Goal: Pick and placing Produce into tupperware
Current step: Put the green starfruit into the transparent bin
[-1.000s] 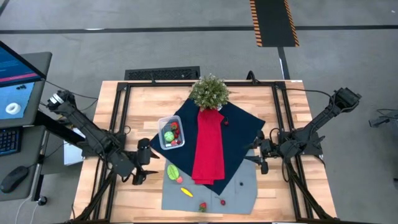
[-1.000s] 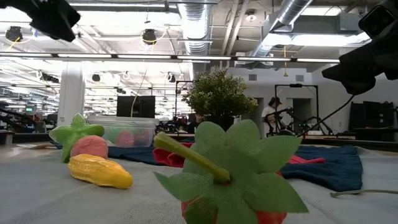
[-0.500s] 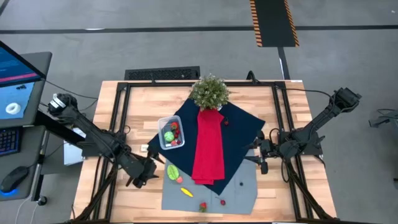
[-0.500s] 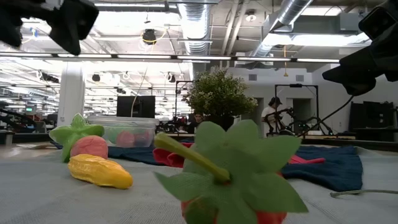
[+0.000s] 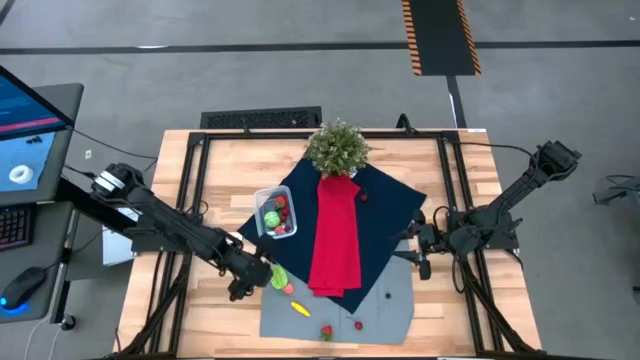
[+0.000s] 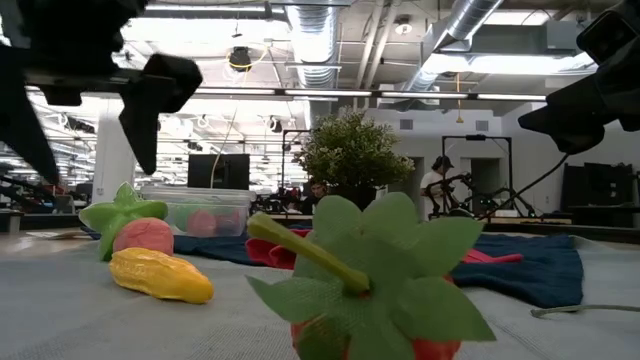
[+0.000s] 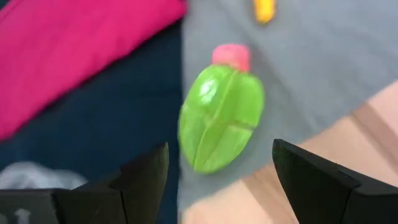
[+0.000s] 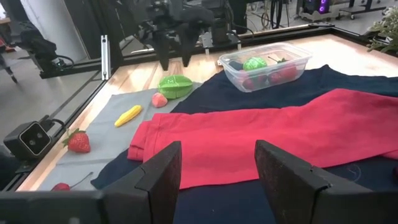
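Table (image 5: 470,170): wooden top, carrying a navy cloth (image 5: 400,215), red cloth (image 5: 335,240) and grey mat (image 5: 385,305). Left hand (image 5: 244,278) is now sitting closer to the green leafy piece (image 5: 277,276) than 1.0 s ago, fingers apart over it. Right hand (image 5: 420,248) is unchanged at the navy cloth's right edge, fingers apart. Tupperware (image 5: 262,215) is holding several pieces. Yellow piece (image 5: 300,309) is lying on the mat. No readable writing.

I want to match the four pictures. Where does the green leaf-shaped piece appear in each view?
High view: green leaf piece at the grey mat's edge, beside the left gripper.
Low view: far left, behind the pink piece.
Left wrist view: centre.
Right wrist view: left of centre.
Shared landmark: that pink piece touching it.
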